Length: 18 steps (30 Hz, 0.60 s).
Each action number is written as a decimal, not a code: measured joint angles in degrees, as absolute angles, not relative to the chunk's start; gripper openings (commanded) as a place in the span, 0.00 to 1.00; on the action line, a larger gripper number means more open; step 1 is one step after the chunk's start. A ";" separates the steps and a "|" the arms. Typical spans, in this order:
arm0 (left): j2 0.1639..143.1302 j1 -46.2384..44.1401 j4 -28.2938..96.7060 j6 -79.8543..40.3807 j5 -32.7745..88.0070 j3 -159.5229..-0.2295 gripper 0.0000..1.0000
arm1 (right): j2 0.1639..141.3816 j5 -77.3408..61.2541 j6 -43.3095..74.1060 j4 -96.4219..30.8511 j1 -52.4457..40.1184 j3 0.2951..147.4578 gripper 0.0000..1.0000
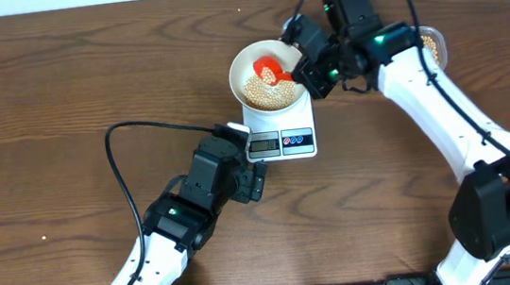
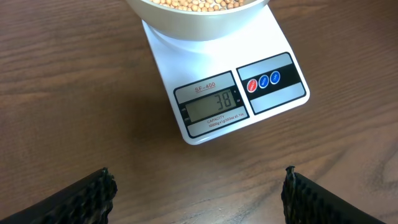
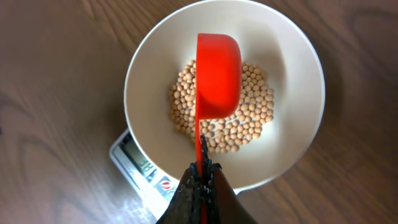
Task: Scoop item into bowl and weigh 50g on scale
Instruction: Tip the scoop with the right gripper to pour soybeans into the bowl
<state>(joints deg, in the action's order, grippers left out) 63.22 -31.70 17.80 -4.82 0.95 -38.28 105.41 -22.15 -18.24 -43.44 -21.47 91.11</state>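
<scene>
Arm on right stretched over bowl (image 1: 239, 70); right gripper (image 3: 201, 174) clamped on red scoop (image 3: 217, 68) handle, scoop tipped sideways above beans (image 3: 252, 118) in bowl. Bowl sits on scale (image 2: 165, 59). Left gripper (image 2: 199, 193) low before scale, fingers wide apart, empty. Display (image 2: 214, 102) reading 38 legible in left wrist view.

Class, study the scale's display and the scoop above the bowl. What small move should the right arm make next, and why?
Probably tip the red scoop further to pour its remaining beans into the bowl. The scale reads 38, short of 50, and the scoop, clamped in the right gripper, still holds beans over the bowl.
</scene>
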 measured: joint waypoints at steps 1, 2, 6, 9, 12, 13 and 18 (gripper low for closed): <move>63.22 -31.70 17.80 -4.82 0.95 -38.28 0.88 | 105.41 -21.21 -18.83 -43.20 -21.98 91.11 0.01; 63.22 -31.70 17.80 -4.82 0.95 -38.28 0.88 | 105.41 -20.16 -19.55 -42.89 -22.48 91.11 0.01; 63.22 -31.70 17.80 -4.82 0.97 -38.28 0.88 | 105.41 -16.97 -21.23 -42.00 -23.59 91.11 0.01; 63.22 -31.70 17.78 -4.82 0.97 -38.28 0.88 | 105.38 -14.74 -22.11 -41.25 -24.16 91.11 0.01; 63.22 -31.70 17.78 -4.82 0.95 -38.28 0.88 | 105.36 -12.10 -23.55 -40.23 -24.80 91.11 0.01; 63.22 -31.70 17.80 -4.82 0.95 -38.28 0.88 | 105.36 -11.20 -24.10 -39.81 -25.10 91.11 0.01; 63.22 -31.70 17.80 -4.82 0.95 -38.28 0.88 | 105.08 -7.29 -27.73 -39.11 -26.98 91.11 0.01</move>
<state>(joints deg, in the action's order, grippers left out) 63.22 -31.70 17.80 -4.82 0.95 -38.28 105.08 -7.29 -27.73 -39.11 -26.98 91.11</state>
